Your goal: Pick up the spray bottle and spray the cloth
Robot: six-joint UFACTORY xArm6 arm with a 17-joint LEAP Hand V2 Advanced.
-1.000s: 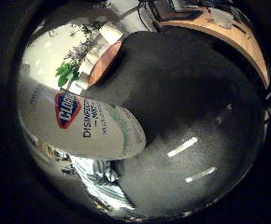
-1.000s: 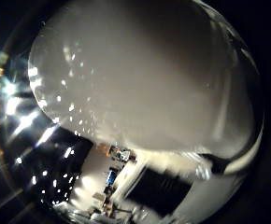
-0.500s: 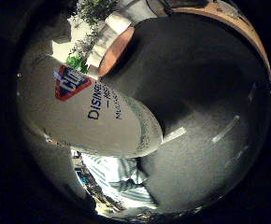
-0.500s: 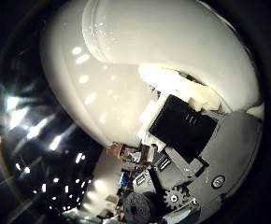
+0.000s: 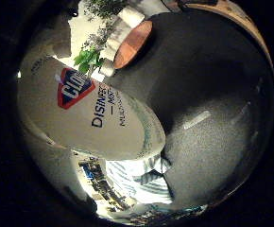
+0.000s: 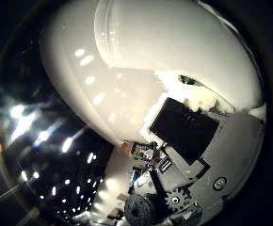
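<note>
The spray bottle (image 5: 87, 116) lies right against the palm of the right hand (image 6: 197, 155), so close that its pale body fills a large part of both palm views; on the little-finger side I see its labelled flank, with a red and blue emblem and dark lettering running along it, and a faint greenish band near the rounded end; on the thumb side the same white plastic bulges across the view, glossy, with small bright reflections scattered over it. A finger (image 6: 183, 127) of black and white parts, with a small gear showing lower down, lies curled in against the bottle's white surface, so the hand appears closed round the bottle; how the other fingers sit I cannot make out.

Beyond the bottle, away from the palm, spreads a dark grey tabletop (image 5: 208, 94) with a wooden edge; a few pale streaks of light lie across it. Just past the bottle's rounded end, on that tabletop, lies a cloth (image 5: 144, 177) with light blue and white stripes, rumpled; whether the bottle touches it I cannot tell. Further off, beyond the bottle's labelled side, stands a round terracotta-coloured pot (image 5: 132, 43) with a leafy green plant (image 5: 87, 59) beside it. On the thumb side, next to the bottle, a dark shiny surface (image 6: 47, 155) glitters with points of light.
</note>
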